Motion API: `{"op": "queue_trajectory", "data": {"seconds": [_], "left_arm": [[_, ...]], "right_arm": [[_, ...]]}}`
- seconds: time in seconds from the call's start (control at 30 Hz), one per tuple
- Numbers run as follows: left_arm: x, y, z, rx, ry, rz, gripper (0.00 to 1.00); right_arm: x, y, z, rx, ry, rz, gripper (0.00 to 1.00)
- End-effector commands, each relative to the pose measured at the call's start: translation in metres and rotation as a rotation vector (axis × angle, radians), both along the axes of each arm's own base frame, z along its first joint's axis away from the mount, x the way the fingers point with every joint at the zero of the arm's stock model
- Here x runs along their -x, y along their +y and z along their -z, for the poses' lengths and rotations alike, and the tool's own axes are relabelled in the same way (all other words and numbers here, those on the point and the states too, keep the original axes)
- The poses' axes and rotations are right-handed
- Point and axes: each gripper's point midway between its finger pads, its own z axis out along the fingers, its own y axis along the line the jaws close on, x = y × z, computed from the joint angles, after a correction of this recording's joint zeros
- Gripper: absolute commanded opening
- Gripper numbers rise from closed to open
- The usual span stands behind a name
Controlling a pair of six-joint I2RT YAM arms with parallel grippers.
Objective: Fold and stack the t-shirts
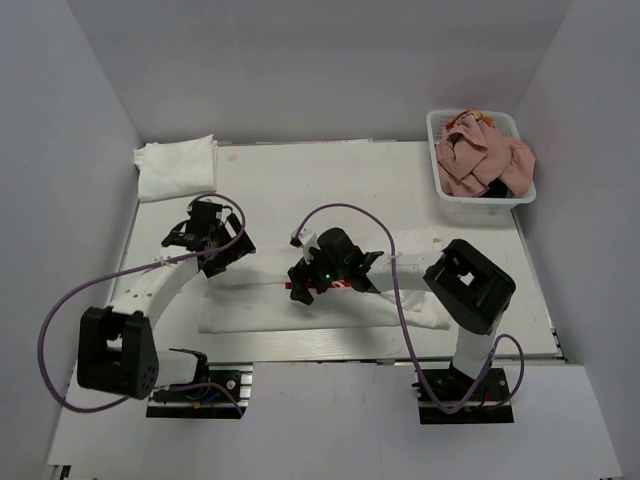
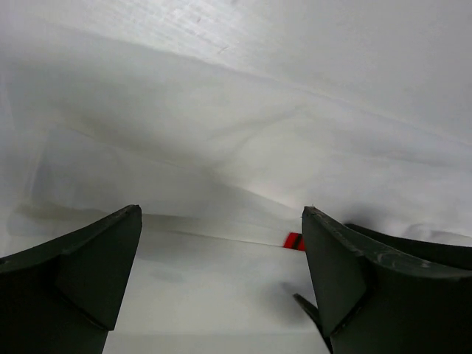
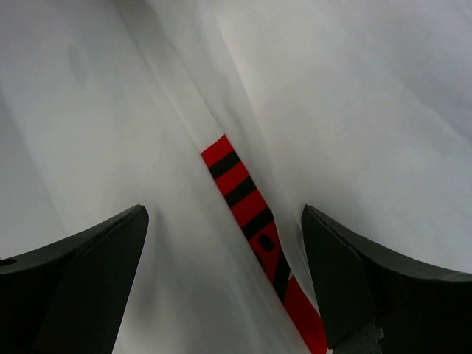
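A white t-shirt with a red print (image 1: 262, 306) lies partly folded across the near middle of the table. A thin strip of the red print (image 1: 341, 286) shows at a fold. My left gripper (image 1: 236, 252) is open, low over the shirt's left end, with white cloth (image 2: 221, 147) and a red sliver (image 2: 293, 240) ahead of it. My right gripper (image 1: 303, 290) is open over the shirt's middle, its jaws either side of the red and black strip (image 3: 247, 199) in the fold of white cloth (image 3: 354, 88). Neither gripper holds anything.
Folded white shirts (image 1: 175, 166) lie stacked at the back left corner. A white mesh basket (image 1: 441, 195) at the back right holds a pink shirt (image 1: 480, 160) and a bit of navy cloth (image 1: 498, 188). Purple cables loop from both arms.
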Motion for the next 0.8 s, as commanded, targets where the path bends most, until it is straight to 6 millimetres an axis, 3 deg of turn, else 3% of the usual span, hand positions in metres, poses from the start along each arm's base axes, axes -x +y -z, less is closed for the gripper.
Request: {"op": "queue_trajectory", "data": {"seconds": [0.0, 0.07, 0.13, 0.17, 0.2, 0.33, 0.4, 0.53, 0.6, 0.77], "left_arm": [[-0.009, -0.006, -0.052, 0.026, -0.143, 0.021, 0.99], [-0.009, -0.006, -0.062, 0.034, -0.186, 0.021, 0.99], [-0.011, -0.006, -0.061, 0.037, -0.201, 0.021, 0.99], [-0.009, -0.006, -0.056, 0.035, -0.189, 0.021, 0.99], [-0.011, -0.006, -0.052, 0.033, -0.181, 0.021, 0.99], [-0.012, -0.007, -0.022, 0.021, -0.095, 0.014, 0.99], [-0.011, -0.006, -0.008, 0.012, -0.048, 0.014, 0.99], [-0.011, -0.008, -0.004, 0.020, -0.045, 0.020, 0.99], [-0.004, -0.007, 0.003, 0.019, -0.037, 0.019, 0.99], [0.002, 0.012, 0.021, -0.058, -0.023, -0.055, 0.99]], "right_arm": [[0.031, -0.010, 0.001, 0.001, -0.014, -0.124, 0.90], [0.036, -0.020, 0.003, 0.004, -0.033, -0.117, 0.90], [0.037, -0.019, -0.011, -0.031, -0.080, -0.112, 0.90], [0.040, -0.027, -0.008, -0.024, -0.085, -0.104, 0.90], [0.034, -0.026, -0.019, -0.046, -0.135, -0.085, 0.90], [0.033, -0.030, -0.035, -0.087, -0.208, -0.055, 0.90], [0.037, -0.033, -0.033, -0.066, -0.233, -0.083, 0.90], [0.040, -0.038, -0.024, -0.033, -0.228, -0.084, 0.90], [0.039, -0.037, -0.029, -0.050, -0.237, -0.079, 0.90], [0.044, -0.033, -0.031, -0.074, -0.235, -0.101, 0.90]]}}
